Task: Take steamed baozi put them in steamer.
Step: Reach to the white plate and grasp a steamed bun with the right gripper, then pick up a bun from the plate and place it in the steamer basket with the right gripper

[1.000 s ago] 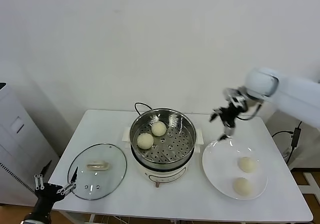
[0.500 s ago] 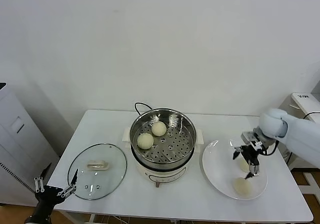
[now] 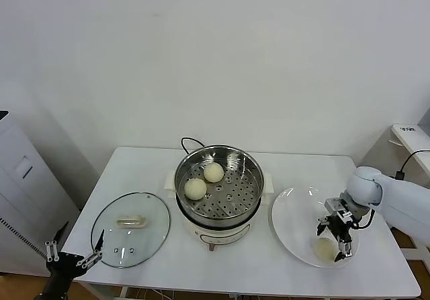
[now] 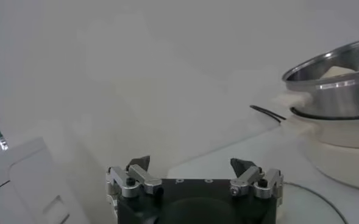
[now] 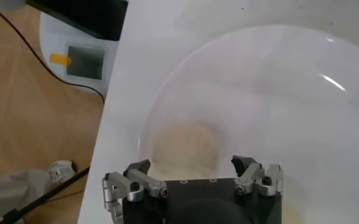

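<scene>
The steel steamer point(image 3: 218, 186) sits mid-table on its cream base, with two steamed baozi point(image 3: 213, 172) point(image 3: 195, 188) lying in it. To its right is a white plate point(image 3: 292, 216). My right gripper point(image 3: 334, 241) is down over the plate's near side, open, its fingers straddling a baozi point(image 3: 324, 248) without closing on it. The right wrist view shows that baozi point(image 5: 185, 146) on the plate point(image 5: 277, 91) just ahead of the open right gripper point(image 5: 193, 164). My left gripper point(image 3: 72, 258) hangs open off the table's front left corner, and in its own view point(image 4: 194, 164) it holds nothing.
A round glass lid point(image 3: 130, 228) with a cream handle lies flat at the table's front left. A black cord point(image 3: 188, 142) loops behind the steamer point(image 4: 344, 61). A grey cabinet point(image 3: 20, 192) stands to the left of the table. The plate lies near the table's right edge.
My right arm came down from above the plate's far rim to the near side of the plate, around a baozi. The left gripper sank slightly.
</scene>
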